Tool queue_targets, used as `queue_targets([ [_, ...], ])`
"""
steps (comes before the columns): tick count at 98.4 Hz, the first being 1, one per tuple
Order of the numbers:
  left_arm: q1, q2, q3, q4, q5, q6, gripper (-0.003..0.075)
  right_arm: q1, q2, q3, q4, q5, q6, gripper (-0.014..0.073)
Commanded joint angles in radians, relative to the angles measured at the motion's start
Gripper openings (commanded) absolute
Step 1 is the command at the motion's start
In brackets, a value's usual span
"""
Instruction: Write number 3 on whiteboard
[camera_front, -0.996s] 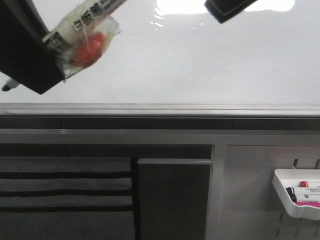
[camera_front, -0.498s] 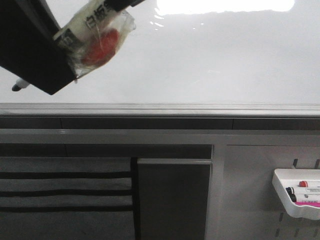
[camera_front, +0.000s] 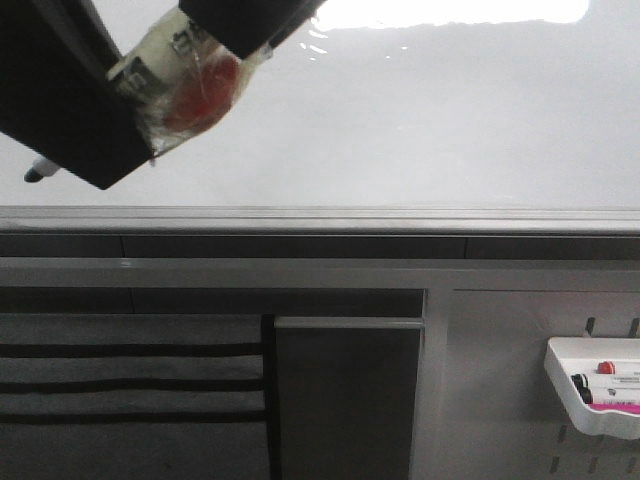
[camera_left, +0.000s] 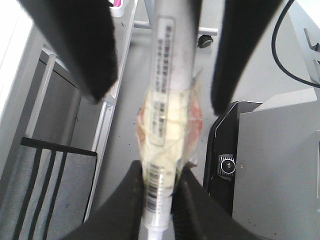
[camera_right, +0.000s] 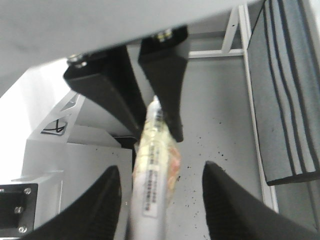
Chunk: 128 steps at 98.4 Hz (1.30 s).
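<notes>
My left gripper (camera_front: 125, 115) is at the upper left, in front of the whiteboard (camera_front: 450, 130), and is shut on a white marker (camera_front: 160, 60) wrapped in clear plastic with a red patch. The marker's black tip (camera_front: 35, 174) pokes out below the gripper, close to the board. In the left wrist view my left gripper (camera_left: 159, 175) clamps the marker (camera_left: 167, 100). My right gripper (camera_front: 250, 22) is open, its fingers either side of the marker's upper end. In the right wrist view the marker (camera_right: 152, 170) lies between the spread fingers of my right gripper (camera_right: 162, 172). No number 3 shows on the board.
A grey metal rail (camera_front: 320, 218) runs along the board's lower edge. Below it are a grey striped fabric panel (camera_front: 130, 380) and a dark panel (camera_front: 345, 400). A white tray (camera_front: 595, 395) with markers hangs on the pegboard at the lower right.
My right gripper moved left from the top middle and now straddles the marker's upper end. My left gripper with the marker shifted slightly up and right, then held still.
</notes>
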Motion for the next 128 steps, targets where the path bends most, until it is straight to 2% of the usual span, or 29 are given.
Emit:
queue_targets([
  [1, -0.008, -0.022, -0.037, -0.033, -0.044, 0.002, -0.0020, 0.007, -0.033, -0.034, 0.034, 0.000, -0.010, 0.0309],
  [22, -0.008, -0.022, -0.037, -0.031, -0.044, 0.002, -0.0020, 0.052, -0.033, -0.034, 0.016, -0.023, -0.048, 0.0298],
  [38, -0.008, -0.022, -0.037, -0.029, -0.044, 0.002, -0.0020, 0.054, -0.033, -0.032, -0.028, -0.050, -0.048, 0.0252],
  [62, -0.008, -0.022, -0.037, -0.029, -0.044, 0.002, -0.0020, 0.054, -0.033, -0.032, -0.028, -0.064, -0.048, 0.0247],
  [98, -0.008, -0.022, -0.037, -0.027, -0.044, 0.002, -0.0020, 0.054, -0.033, -0.032, -0.028, -0.064, -0.048, 0.0000],
  [121, -0.006, -0.022, -0.037, -0.025, -0.042, 0.002, -0.0015, 0.054, -0.038, -0.032, -0.033, -0.058, -0.048, -0.0014],
  [128, -0.006, -0.024, -0.037, -0.020, -0.044, -0.002, 0.0048, 0.054, -0.052, -0.032, -0.040, -0.063, -0.042, -0.0014],
])
